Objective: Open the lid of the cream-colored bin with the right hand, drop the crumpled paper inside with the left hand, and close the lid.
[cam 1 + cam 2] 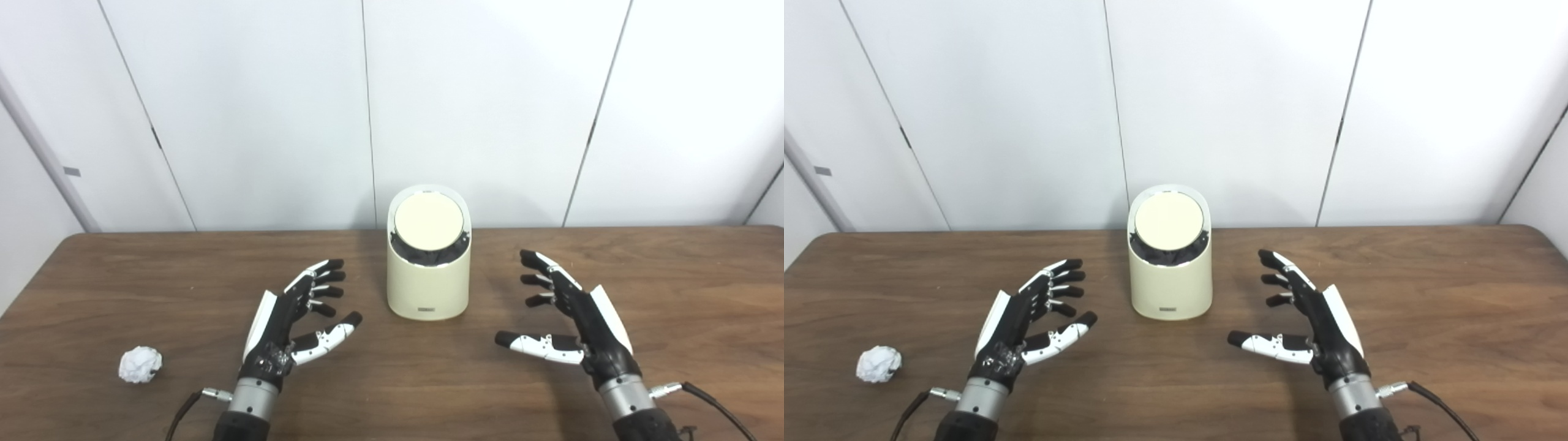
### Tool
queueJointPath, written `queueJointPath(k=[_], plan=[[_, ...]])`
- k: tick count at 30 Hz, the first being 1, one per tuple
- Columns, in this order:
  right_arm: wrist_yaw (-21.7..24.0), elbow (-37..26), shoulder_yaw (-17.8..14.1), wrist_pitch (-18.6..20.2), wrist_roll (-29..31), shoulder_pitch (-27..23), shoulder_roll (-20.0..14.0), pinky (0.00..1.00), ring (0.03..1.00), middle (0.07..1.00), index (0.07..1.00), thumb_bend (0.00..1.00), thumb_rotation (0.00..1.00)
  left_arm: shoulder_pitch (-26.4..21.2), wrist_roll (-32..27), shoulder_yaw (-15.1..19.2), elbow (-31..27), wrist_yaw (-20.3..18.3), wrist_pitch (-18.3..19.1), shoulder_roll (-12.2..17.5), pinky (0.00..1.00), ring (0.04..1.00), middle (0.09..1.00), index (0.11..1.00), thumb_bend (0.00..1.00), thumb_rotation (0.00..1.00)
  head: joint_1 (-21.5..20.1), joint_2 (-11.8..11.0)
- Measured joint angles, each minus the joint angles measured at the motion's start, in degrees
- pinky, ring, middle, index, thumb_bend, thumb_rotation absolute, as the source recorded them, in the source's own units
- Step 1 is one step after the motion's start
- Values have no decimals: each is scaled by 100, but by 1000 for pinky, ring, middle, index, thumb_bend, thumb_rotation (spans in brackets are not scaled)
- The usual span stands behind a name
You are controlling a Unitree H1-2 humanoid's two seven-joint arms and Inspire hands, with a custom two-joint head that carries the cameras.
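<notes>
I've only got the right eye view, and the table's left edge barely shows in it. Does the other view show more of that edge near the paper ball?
Observer: Yes. The left eye view shows a longer run of the table's left edge. The paper ball lies on the wood, well inside it.
Operator: Okay, and is there tabletop to the left of the ball, or does it sit at the brink?
Observer: There is tabletop. The left eye view shows a wider strip of wood left of the ball. The left hand is open to the ball's right, apart from it.
</notes>
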Motion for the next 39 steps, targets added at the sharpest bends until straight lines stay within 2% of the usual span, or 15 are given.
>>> queueJointPath(k=[12, 19, 24, 30, 39], plan=[[0, 0, 9, 26, -22, -11, -1, 643, 808, 877, 862, 719, 286, 0, -106, 9, -1, -11, 0, 2, 583, 726, 798, 836, 563, 109, 9, 0], [-1, -3, 17, 46, -37, -42, 1, 651, 810, 886, 869, 719, 296, -1, -58, 9, -1, -7, 0, 28, 595, 715, 791, 834, 573, 159, 0, -9], [-2, -39, 49, 415, -225, -199, 78, 661, 817, 886, 876, 705, 328, -7, -7, 15, 0, -6, -1, 52, 589, 707, 788, 832, 568, 142, 0, -26], [-84, -35, 95, 855, -459, -792, 305, 713, 828, 872, 866, 728, 349, -41, -9, 12, 2, -6, -4, 45, 592, 707, 787, 831, 572, 136, 18, -53], [-89, 139, 258, 1354, -753, -1493, 266, 652, 821, 866, 879, 770, 399, -42, -15, 13, 2, -3, -2, 34, 592, 711, 789, 834, 572, 149, 79, -53]])
